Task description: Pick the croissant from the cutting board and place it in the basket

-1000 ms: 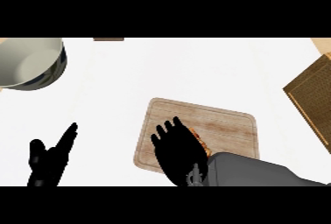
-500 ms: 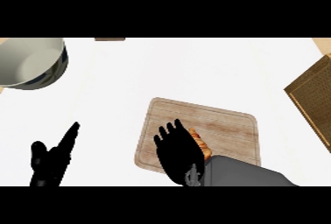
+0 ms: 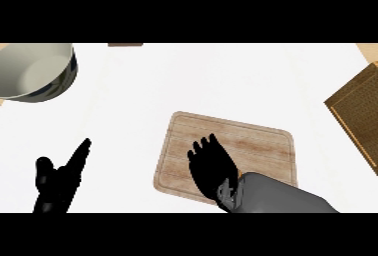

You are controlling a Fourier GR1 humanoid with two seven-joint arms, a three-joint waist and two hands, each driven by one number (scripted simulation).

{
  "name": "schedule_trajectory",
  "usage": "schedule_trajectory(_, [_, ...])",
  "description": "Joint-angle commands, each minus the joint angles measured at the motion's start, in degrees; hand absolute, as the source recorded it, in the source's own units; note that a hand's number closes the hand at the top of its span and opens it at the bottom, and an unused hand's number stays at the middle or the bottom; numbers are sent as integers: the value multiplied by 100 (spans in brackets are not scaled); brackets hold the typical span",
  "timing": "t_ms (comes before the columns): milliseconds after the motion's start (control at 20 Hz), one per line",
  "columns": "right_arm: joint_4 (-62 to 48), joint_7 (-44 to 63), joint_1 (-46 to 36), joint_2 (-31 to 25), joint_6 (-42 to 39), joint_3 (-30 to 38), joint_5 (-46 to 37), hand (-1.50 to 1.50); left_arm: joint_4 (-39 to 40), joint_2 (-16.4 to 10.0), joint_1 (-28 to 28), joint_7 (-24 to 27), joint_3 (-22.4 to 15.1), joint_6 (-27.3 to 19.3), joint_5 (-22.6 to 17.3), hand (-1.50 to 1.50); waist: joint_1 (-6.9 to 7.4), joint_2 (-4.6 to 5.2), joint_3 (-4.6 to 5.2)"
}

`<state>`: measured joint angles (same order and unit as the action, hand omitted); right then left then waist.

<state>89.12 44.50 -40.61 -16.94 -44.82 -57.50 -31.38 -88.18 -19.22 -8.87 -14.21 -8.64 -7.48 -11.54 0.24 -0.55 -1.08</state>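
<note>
The wooden cutting board (image 3: 258, 145) lies right of the middle of the white counter. My right hand (image 3: 212, 167) rests on its left half, with dark fingers stretched toward the far side. It covers the place where the croissant lay, so the croissant is hidden beneath it. The grey right forearm (image 3: 277, 195) comes in from the lower edge. The woven basket (image 3: 358, 112) stands at the right edge, only partly in view and well apart from the board. My left hand (image 3: 59, 177) stays open at the lower left with its fingers up, holding nothing.
A large pale bowl (image 3: 33, 70) with a dark outer wall sits at the far left corner. White countertop (image 3: 221, 80) stretches between the bowl, the board and the basket. A small brown object (image 3: 125, 44) peeks in at the top edge.
My right forearm has pushed further in over the board. The orange sliver of croissant seen beside the hand earlier is now hidden under it. The left hand has not moved.
</note>
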Motion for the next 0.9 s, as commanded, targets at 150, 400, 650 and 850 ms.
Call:
schedule_trajectory(150, [-323, -167, 141, 353, 120, -5, -516, -150, 581, 60, 378, -393, 133, 86, -12, 0, -18, 69, 109])
schedule_trajectory(400, [-282, -591, 139, -26, 3, 271, -656, -150, 666, 104, 192, -103, 262, 235, -78, 0, -20, 66, 110])
schedule_trajectory(650, [-463, -1202, 180, -101, 349, -247, -1112, 150, 799, 375, -7, 182, -22, 59, 275, 0, 17, 83, 111])
schedule_trajectory(850, [-530, -1512, 98, -103, 597, -386, -1497, 150, 635, 123, 107, -149, 212, 313, 44, 0, 21, 78, 108])
